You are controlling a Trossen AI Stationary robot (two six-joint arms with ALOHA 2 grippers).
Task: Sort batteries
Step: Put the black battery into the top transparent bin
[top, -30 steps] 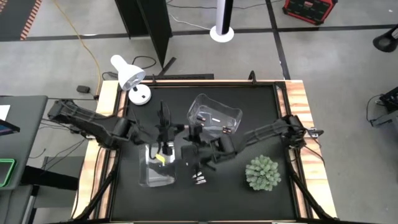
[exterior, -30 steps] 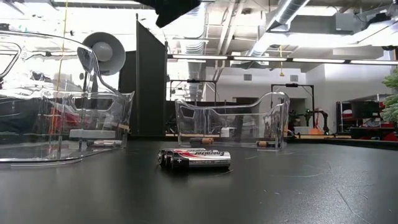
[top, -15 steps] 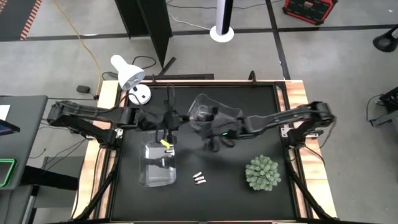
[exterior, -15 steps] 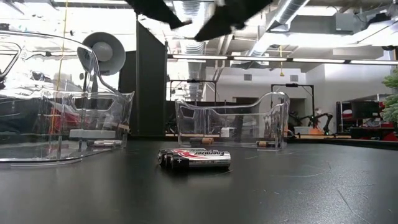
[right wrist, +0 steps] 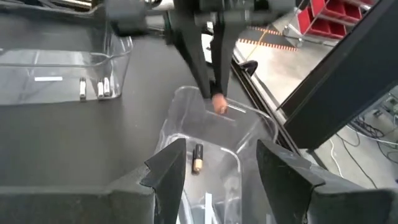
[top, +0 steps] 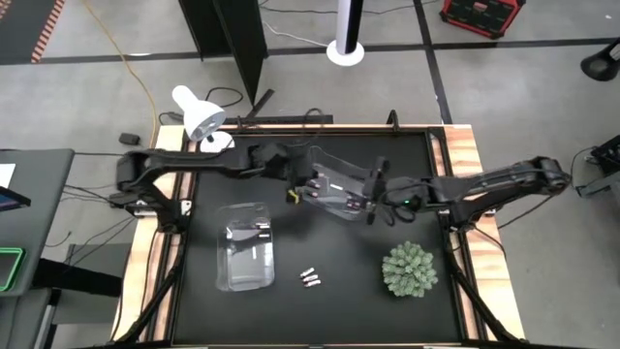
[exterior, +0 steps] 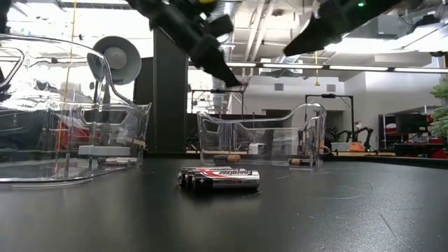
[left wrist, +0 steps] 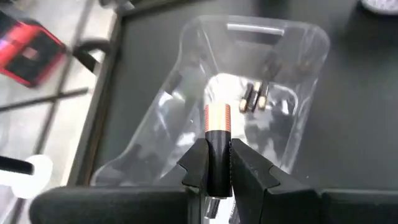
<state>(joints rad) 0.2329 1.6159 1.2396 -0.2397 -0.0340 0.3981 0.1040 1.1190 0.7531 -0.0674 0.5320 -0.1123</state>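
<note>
Batteries lay in three places: a few dark copper-ended ones in the far clear bin, silvery ones in the near clear bin, and a small silvery group loose on the black table between the near bin and the green plant. One more, a dark copper-ended battery, was clamped between the fingers of the left gripper, which hung above the far bin with the copper end pointing down toward the dark cells lying in it. To finish this drop well, the gripper probably needed to be centred over the open floor of the bin and lowered a little before letting go, so the cell would not bounce off the curved wall or roll out through the low scooped front. The right gripper hovered at the other side of the same bin with its fingers spread wide and nothing between them; the two arms were close there, so one likely had to clear away before the other moved. Open table lay toward the near edge around the loose group, with the plant and the near bin on either side.
</note>
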